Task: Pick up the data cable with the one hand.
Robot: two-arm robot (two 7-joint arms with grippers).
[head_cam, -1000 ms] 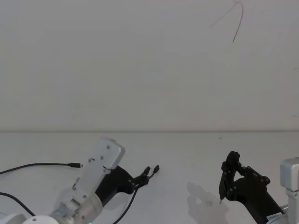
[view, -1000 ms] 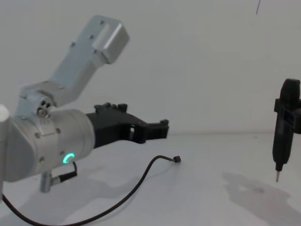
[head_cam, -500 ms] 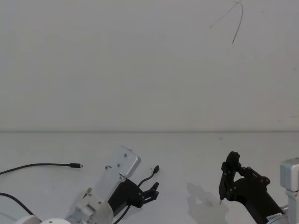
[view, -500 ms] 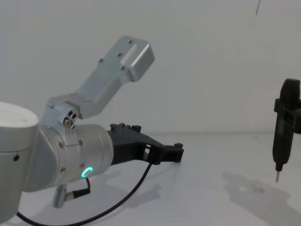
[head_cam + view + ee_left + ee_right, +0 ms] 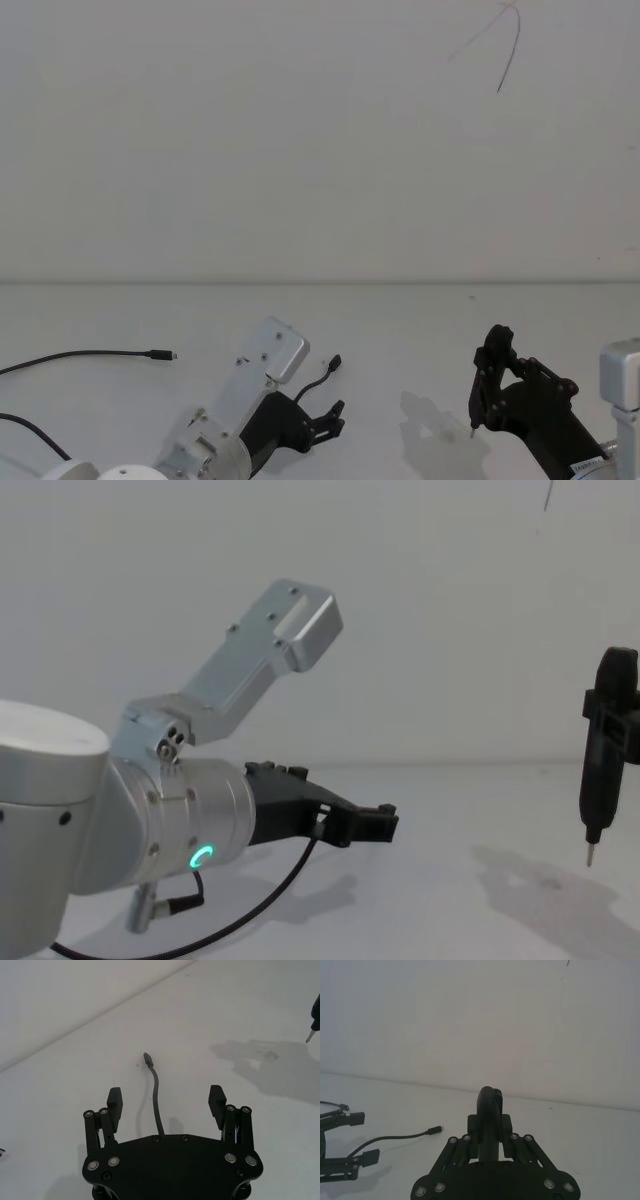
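Left wrist view: the data cable (image 5: 156,1095) runs out from under my palm and on between my two fingers, touching neither. Its small plug lies out past the fingertips on the white table (image 5: 260,1015). My left gripper (image 5: 166,1096) is spread wide, with nothing in it. I cannot tell whether the cord is level with the pads or sits lower, near the tabletop.

In the head view the cord (image 5: 320,376) curls up from behind the left gripper (image 5: 328,419), its plug toward the far wall. In the chest view the cable (image 5: 285,870) climbs from the table to the underside of the left gripper (image 5: 385,823), which hangs above the surface.

I see three ways this could go wrong:
- If the cord is below my pads, I would close on air.
- The cord is thin and springy, so it could roll aside or squirt out as the pads meet.
- If I drop too far to catch it, my fingertips would jam on the table.

A second black cord (image 5: 90,353) lies well apart on my left, and I shouldn't take it for the target.

My right gripper (image 5: 497,385) waits well off to the right, clamped on a black pen-shaped tool (image 5: 605,750) with its tip clear of the table.
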